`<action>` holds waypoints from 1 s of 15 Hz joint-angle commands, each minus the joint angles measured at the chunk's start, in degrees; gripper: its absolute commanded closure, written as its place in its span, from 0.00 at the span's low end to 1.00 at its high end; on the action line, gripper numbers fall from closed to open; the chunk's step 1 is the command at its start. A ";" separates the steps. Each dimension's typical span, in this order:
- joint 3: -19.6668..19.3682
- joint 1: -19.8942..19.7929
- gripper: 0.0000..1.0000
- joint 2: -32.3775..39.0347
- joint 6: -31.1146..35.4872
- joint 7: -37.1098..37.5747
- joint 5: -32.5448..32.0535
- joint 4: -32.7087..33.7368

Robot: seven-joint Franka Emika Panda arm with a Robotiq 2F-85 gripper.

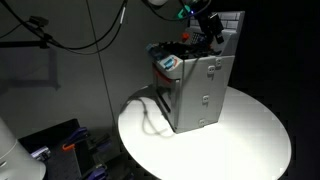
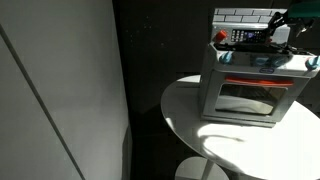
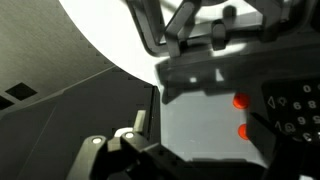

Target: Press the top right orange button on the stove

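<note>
The stove is a grey boxy toy oven on a round white table, with a white brick back panel. It shows in both exterior views. My gripper hovers just above the cooktop near the back panel, also seen at the stove's top right corner. In the wrist view two orange-red buttons, one and another, sit on a grey surface beside a dark control panel. My gripper is very close to them. The fingers are blurred and dark, but they are open.
The round white table extends in front of the stove. Black burner grates lie on the cooktop. Cables hang against the grey wall. Boxes and gear sit on the floor. A light wall panel stands to one side.
</note>
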 commanded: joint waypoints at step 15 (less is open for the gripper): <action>3.16 -0.08 0.00 -17.58 -25.06 -21.45 13.27 -9.30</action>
